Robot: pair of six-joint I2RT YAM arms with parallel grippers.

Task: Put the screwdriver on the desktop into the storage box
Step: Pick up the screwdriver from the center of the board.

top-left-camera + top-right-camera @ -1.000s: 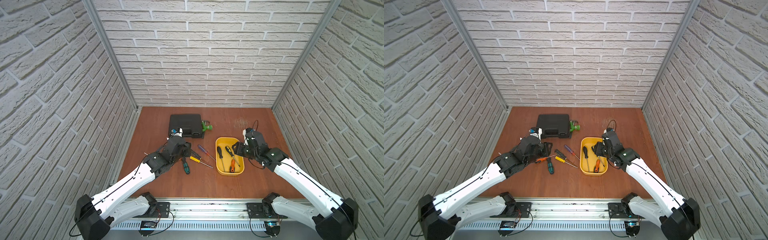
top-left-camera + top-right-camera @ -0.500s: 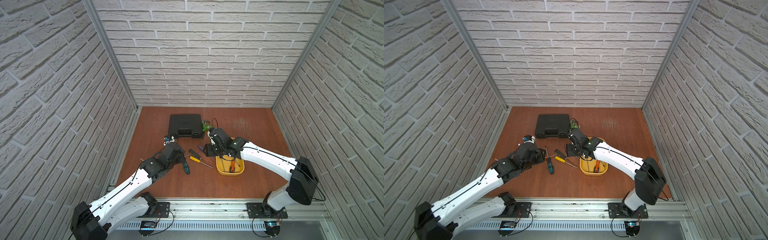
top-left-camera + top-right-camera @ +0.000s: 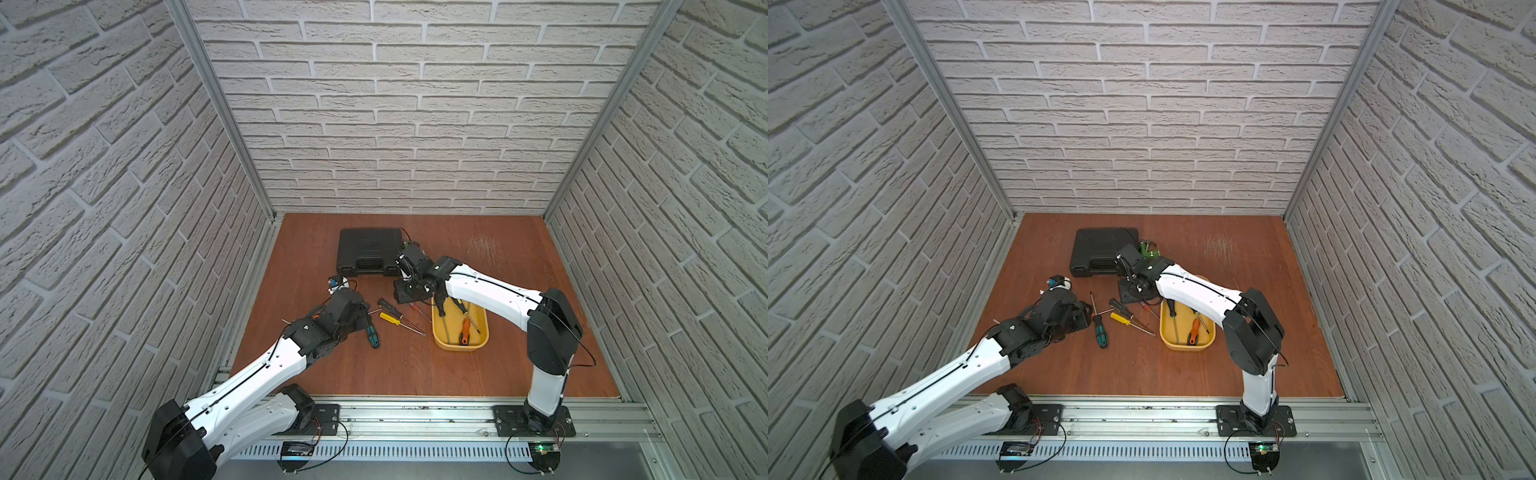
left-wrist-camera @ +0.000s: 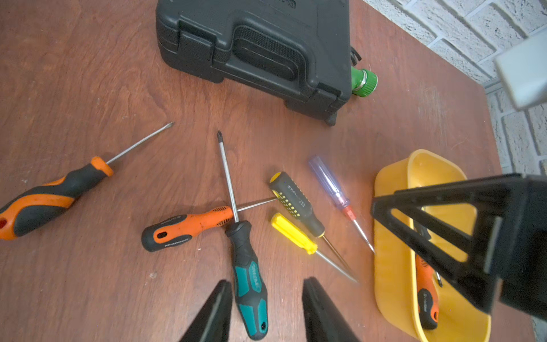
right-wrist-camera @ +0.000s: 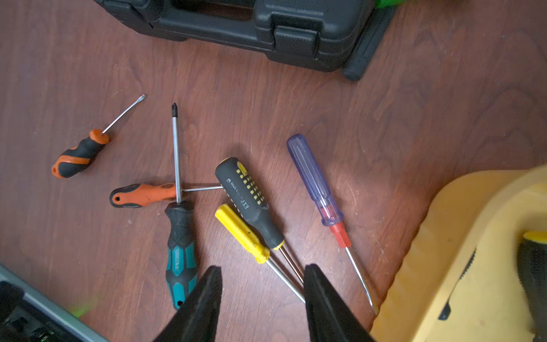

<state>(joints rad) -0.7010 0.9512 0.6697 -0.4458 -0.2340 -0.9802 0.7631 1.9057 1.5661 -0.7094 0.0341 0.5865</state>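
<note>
You are looking into a robotics lab test cell dressed as a small workshop bench. White brick-pattern panels [image 3: 395, 124] close it in on three sides, joined at the corners by bare aluminium posts [image 3: 224, 112]. Along the front runs a slotted aluminium rail [image 3: 415, 415] with black base plates [image 3: 505, 419] and loose wiring, and the wood-grain desktop [image 3: 395, 365] carries hand tools: scattered screwdrivers [image 3: 390, 318], a black tool case [image 3: 368, 249] and a yellow storage box [image 3: 457, 347].

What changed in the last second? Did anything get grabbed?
The right gripper swung from beside the shallow yellow plastic box across to above the screwdrivers on the wooden desktop, open and empty. The left gripper drew back slightly. Screwdrivers and box stayed put.
</note>
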